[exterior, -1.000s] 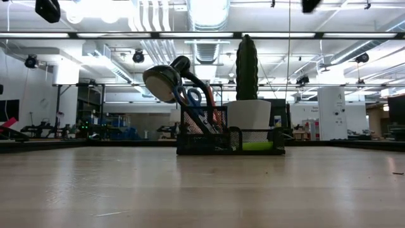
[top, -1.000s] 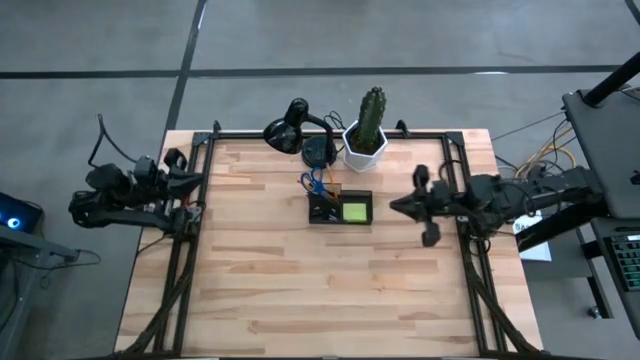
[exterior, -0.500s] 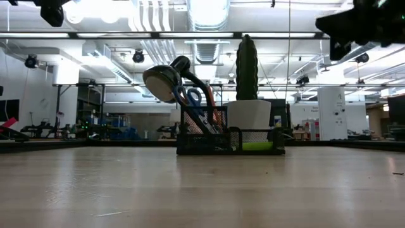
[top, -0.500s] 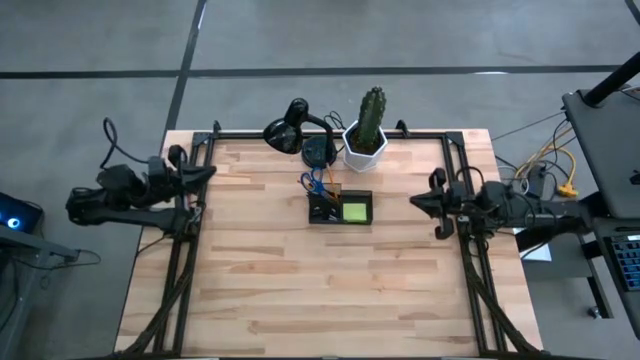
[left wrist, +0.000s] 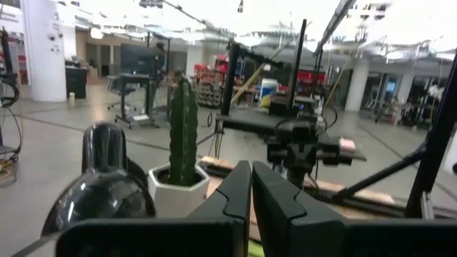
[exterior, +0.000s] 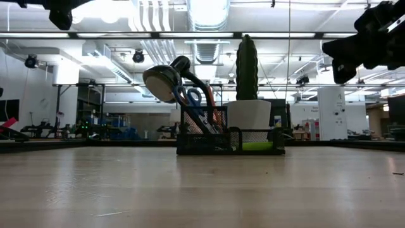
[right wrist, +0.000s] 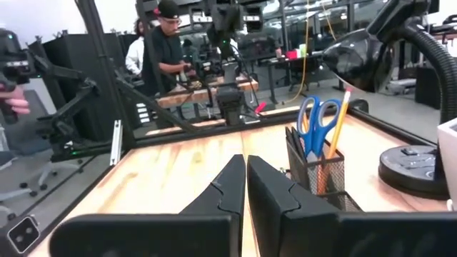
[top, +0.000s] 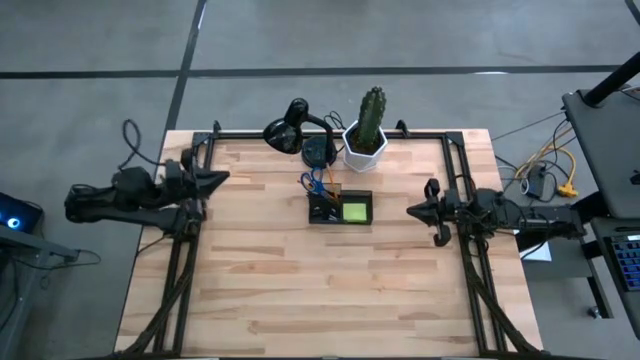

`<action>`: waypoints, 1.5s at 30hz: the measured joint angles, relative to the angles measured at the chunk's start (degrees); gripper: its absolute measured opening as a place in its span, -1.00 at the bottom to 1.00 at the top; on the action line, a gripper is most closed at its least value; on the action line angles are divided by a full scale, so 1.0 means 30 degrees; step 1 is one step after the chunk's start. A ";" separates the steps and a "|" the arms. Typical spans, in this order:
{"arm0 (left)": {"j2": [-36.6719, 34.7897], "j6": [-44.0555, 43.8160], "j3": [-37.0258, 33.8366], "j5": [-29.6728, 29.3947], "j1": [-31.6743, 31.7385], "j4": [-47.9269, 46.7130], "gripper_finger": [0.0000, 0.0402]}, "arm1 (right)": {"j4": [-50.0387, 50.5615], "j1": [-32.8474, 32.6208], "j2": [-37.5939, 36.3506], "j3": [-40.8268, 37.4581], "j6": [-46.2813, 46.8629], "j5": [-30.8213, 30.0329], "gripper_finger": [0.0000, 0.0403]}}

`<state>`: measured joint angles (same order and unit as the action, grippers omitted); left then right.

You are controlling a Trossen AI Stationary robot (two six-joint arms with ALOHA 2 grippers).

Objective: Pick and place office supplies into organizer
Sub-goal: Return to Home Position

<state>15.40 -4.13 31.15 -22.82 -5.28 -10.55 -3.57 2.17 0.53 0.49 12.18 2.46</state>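
As you read the high view, the organizer (top: 340, 208) sits just below frame centre on the table (top: 300, 290), below the lamp (top: 285, 133) and cactus (top: 371, 112).

- **Contents:** The scissors (top: 314, 183) stand handles-up in the frame-left compartment. In the right wrist view an orange pencil (right wrist: 340, 114) and dark pens (right wrist: 293, 139) stand w/ them. The lime sticky-note pad (top: 354, 211) lies in the frame-right compartment.
- **Table:** No loose supply shows on the bare wood. The tiny dark bits are too small to tell.
- **Left gripper** (top: 222, 178): mid-left of frame, at the table's edge, fingers pressed together, holding nothing.
- **Right gripper** (top: 412, 211): mid-right of frame, well apart from the organizer, fingers likewise together, empty.

Judgement: sorting looks approx. complete, w/ every item you can make out already binned. What's left appears to be parking both arms. You should need no further pick unless a small bit turns up.
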 joint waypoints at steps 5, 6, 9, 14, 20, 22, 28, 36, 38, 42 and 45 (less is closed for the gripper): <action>0.0015 -0.0099 -0.2243 0.1307 0.0007 0.2210 -1.00 | -0.0068 -0.0007 -0.0013 0.0015 -0.0020 -0.0119 -0.96; -0.0113 -0.0137 -0.3052 0.2025 0.0001 0.3461 -1.00 | -0.0068 -0.0007 -0.0013 0.0022 -0.0034 -0.0160 -0.96; -0.0539 -0.0049 -0.5535 0.2954 -0.0013 0.6976 -1.00 | -0.0024 -0.0007 0.0002 0.0029 -0.0034 -0.0321 -0.96; -0.2064 -0.0099 -0.8717 0.2395 -0.0003 0.8860 -1.00 | -0.0038 -0.0007 0.0002 0.0036 0.0404 -0.0372 -0.96; -0.4689 0.0124 -1.0182 0.1876 0.0007 0.6411 -1.00 | -0.0023 -0.0007 0.0003 0.0044 0.1400 -0.0459 -0.96; -0.4534 -0.0862 -1.0196 0.2027 0.0007 0.4791 -1.00 | 0.0004 0.0000 -0.0011 0.0044 0.1282 -0.0495 -0.96; -0.3978 -0.1600 -1.0211 0.3602 -0.0001 0.4476 -1.00 | 0.0078 0.0007 -0.0014 0.0044 -0.0537 -0.0882 -0.96; -0.4560 -0.1335 -1.0219 0.3499 0.0007 0.4469 -1.00 | 0.0145 0.0000 0.0146 0.0036 0.0132 -0.0882 -0.96; -0.4554 -0.1315 -1.0225 0.3486 0.0007 0.4483 -1.00 | 0.0288 0.0007 0.0300 0.0036 0.0677 -0.0961 -0.96; -0.4535 -0.1315 -1.0233 0.3471 0.0007 0.4504 -1.00 | 0.0929 0.0002 0.0710 0.0029 0.1754 -0.1701 -0.96; -0.4527 -0.1315 -1.0233 0.3464 0.0007 0.4512 -1.00 | 0.0928 -0.0002 0.1002 0.0022 0.1821 -0.1800 -0.96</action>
<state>1.82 -8.08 0.45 -12.43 -5.26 2.98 -0.78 2.17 3.53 0.56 17.64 -2.94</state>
